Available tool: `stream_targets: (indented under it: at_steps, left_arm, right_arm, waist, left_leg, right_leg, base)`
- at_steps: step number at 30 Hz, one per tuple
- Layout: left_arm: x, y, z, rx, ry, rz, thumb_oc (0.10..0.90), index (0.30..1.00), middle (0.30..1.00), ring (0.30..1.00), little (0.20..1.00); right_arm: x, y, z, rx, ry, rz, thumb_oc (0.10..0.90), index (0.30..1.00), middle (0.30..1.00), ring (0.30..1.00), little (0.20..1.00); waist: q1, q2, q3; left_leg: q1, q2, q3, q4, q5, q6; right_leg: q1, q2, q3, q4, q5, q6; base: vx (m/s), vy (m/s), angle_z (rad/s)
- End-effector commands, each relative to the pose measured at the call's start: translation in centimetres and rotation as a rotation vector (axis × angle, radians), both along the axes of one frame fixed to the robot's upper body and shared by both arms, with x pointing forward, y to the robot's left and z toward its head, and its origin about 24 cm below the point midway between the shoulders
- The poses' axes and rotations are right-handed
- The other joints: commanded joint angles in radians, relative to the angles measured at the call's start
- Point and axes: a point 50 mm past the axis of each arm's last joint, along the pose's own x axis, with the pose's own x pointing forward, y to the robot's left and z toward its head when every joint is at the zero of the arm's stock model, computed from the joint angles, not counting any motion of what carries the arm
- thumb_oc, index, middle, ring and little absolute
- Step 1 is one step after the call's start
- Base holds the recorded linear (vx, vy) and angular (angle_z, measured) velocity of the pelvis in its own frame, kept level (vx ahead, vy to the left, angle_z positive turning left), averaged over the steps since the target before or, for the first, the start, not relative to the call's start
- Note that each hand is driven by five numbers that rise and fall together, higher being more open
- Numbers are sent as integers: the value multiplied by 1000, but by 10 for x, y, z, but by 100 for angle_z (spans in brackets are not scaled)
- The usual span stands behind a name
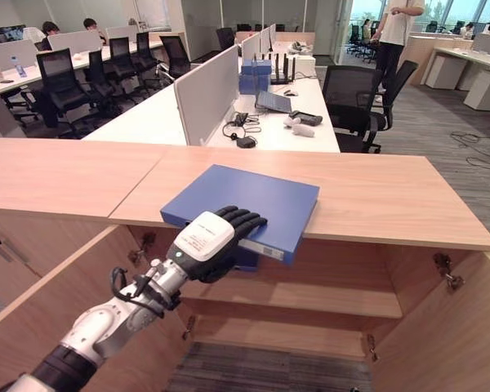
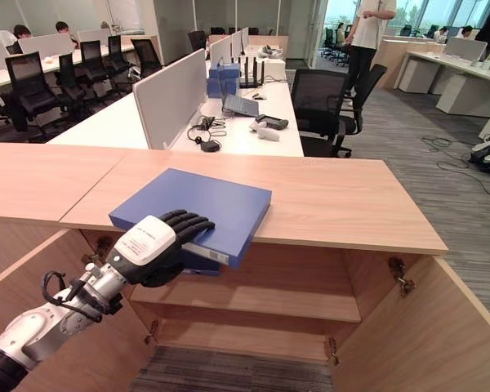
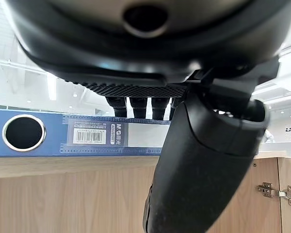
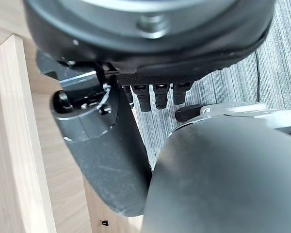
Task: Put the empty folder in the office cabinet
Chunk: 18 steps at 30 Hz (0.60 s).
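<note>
A blue folder (image 1: 253, 196) lies flat on the wooden top of the office cabinet (image 1: 384, 196), its spine sticking out past the front edge. My left hand (image 1: 212, 241) is open at that spine, fingers (image 2: 188, 220) straight over the top face and thumb (image 3: 203, 160) below it. The spine's label and round hole (image 3: 23, 132) face the left wrist camera. Below, the cabinet stands open, with another blue folder on the shelf (image 1: 310, 298) inside. My right hand (image 4: 136, 97) hangs beside the cabinet's wooden side with relaxed fingers, holding nothing.
The cabinet's doors swing out at left (image 1: 57, 302) and right (image 1: 449, 327). Behind the cabinet stand white desks (image 1: 286, 122) with dividers and black office chairs (image 1: 351, 98). A person (image 1: 396, 33) stands at the far right back.
</note>
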Motion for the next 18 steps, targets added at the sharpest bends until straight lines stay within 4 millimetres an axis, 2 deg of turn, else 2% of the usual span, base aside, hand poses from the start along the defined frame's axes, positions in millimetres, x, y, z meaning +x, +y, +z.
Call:
stream_targets:
  at_steps: [1, 11, 12, 13, 18]
  left_arm:
    - [27, -13, 56, -47, -236, -49, 800, 900, 900, 900, 900]
    - [31, -18, 52, -62, -234, -49, 800, 900, 900, 900, 900]
    - [31, -19, 51, -64, -229, -49, 635, 653, 653, 653, 653]
    - [31, -20, 50, -62, -224, -53, 400, 300, 300, 300, 300]
    - [31, -22, 45, -107, -188, -43, 400, 300, 300, 300, 300]
  right_arm:
    - [37, 0, 7, -1, -110, 9, 800, 900, 900, 900, 900]
    - [39, 3, 6, 4, -107, 19, 800, 900, 900, 900, 900]
    - [39, 3, 6, 3, -106, 18, 800, 900, 900, 900, 900]
    - [39, 2, 6, 0, -105, 15, 800, 900, 900, 900, 900]
    - [39, 2, 6, -3, -104, 10, 800, 900, 900, 900, 900]
  waist:
    - [-15, -9, 32]
    - [-19, -10, 28]
    - [-19, -11, 27]
    - [-19, -12, 27]
    - [-19, -16, 27]
  left_leg:
    - [-2, -12, -25, -1, -35, -7]
    - [-6, -11, -10, -1, -32, -6]
    - [-7, -11, -8, -1, -32, -6]
    - [-8, -11, -7, -1, -32, -6]
    - [-9, -11, -5, -1, -31, -6]
  right_leg:
    - [131, -2, 29, 9, -182, 64]
    - [120, -1, 34, 9, -175, 63]
    - [119, -1, 34, 9, -173, 62]
    - [119, -1, 33, 9, -173, 62]
    - [120, -1, 32, 9, -171, 62]
  base:
    - [0, 0, 0]
    - [0, 0, 0]
    - [0, 0, 0]
    - [-10, 13, -4]
    - [-1, 6, -2]
